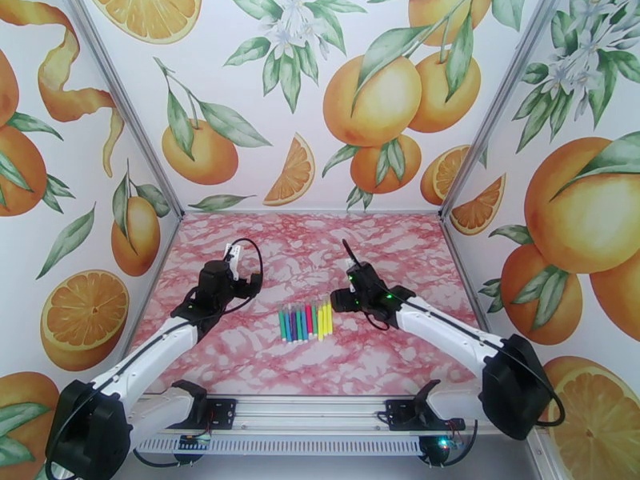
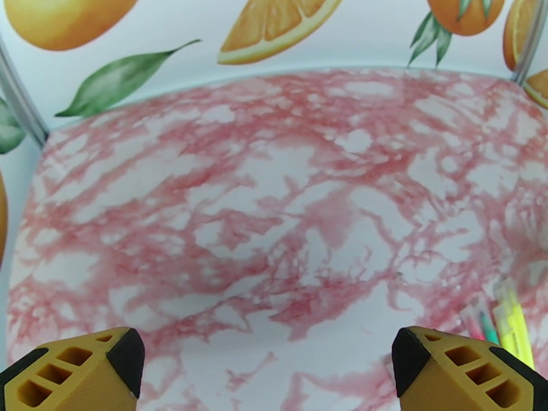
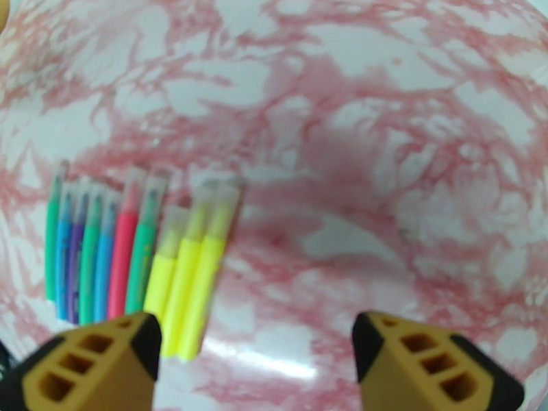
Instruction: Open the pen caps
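A row of thin markers [image 1: 306,322] lies side by side at the table's middle: green, blue, purple, pink and yellow. In the right wrist view the markers [image 3: 137,255] point away from me, and their pen caps [image 3: 154,183] look pale and translucent at the far ends. My right gripper [image 3: 257,337] hovers just right of the yellow markers, jaws apart with nothing between them; from above, the right gripper [image 1: 342,301] sits beside the row's right end. My left gripper [image 2: 267,351] is wide open over bare table, and from above the left gripper [image 1: 234,254] is left of and beyond the row.
The pink marbled table [image 1: 320,242] is boxed in by walls printed with oranges at the back and both sides. In the left wrist view a few marker ends [image 2: 510,316] show at the lower right edge.
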Motion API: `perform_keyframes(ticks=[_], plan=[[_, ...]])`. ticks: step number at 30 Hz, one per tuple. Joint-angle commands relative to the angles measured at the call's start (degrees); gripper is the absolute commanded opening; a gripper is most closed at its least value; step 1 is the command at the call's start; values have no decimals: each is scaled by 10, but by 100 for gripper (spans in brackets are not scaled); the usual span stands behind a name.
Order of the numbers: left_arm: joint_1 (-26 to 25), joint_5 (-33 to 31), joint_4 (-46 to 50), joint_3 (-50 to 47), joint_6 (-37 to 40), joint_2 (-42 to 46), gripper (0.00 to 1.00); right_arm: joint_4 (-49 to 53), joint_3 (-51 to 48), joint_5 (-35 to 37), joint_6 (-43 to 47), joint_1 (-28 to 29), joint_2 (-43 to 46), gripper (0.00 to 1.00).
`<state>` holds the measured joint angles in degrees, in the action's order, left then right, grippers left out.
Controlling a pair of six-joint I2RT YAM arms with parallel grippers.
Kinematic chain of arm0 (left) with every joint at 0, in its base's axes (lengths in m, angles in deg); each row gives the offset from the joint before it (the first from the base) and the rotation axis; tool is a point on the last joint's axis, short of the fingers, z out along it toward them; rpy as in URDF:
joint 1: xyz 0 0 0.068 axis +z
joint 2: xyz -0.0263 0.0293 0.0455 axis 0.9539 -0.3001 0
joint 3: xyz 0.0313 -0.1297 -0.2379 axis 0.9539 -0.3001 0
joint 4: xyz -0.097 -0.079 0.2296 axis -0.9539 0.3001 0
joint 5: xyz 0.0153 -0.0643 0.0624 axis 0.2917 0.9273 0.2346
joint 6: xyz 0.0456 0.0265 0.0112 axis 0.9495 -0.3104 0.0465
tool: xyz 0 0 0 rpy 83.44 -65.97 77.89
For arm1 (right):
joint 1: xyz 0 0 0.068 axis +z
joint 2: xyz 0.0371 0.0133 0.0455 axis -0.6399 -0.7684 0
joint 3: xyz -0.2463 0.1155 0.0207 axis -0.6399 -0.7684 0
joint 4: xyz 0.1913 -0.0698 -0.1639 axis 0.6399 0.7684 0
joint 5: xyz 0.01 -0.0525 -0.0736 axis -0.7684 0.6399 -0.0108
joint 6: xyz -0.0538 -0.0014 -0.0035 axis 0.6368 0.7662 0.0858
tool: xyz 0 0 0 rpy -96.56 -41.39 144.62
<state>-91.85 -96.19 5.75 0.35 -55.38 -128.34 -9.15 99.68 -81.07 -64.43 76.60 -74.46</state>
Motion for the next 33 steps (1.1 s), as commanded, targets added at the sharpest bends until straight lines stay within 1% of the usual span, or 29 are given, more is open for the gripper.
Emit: perform_keyframes(ticks=[1,6,14,19,23,24,29,33], plan=[[-4,7,15,25,1,8,100,3,8,-14,-28,15,-21,72],[-6,8,16,25,3,7,100,-7,9,-11,-41,31,-52,63],[-7,2,24,20,7,12,100,-30,10,-18,-60,41,-90,54],[-7,1,27,21,8,14,100,-42,11,-23,-69,47,-109,51],[-7,9,27,19,8,15,100,-48,9,-24,-75,49,-116,49],[-9,21,21,15,9,19,100,-52,7,-24,-80,49,-121,48],[-9,18,25,13,9,20,100,-60,4,-25,-87,49,-133,48],[-10,18,26,12,9,22,100,-62,3,-23,-90,51,-142,46]])
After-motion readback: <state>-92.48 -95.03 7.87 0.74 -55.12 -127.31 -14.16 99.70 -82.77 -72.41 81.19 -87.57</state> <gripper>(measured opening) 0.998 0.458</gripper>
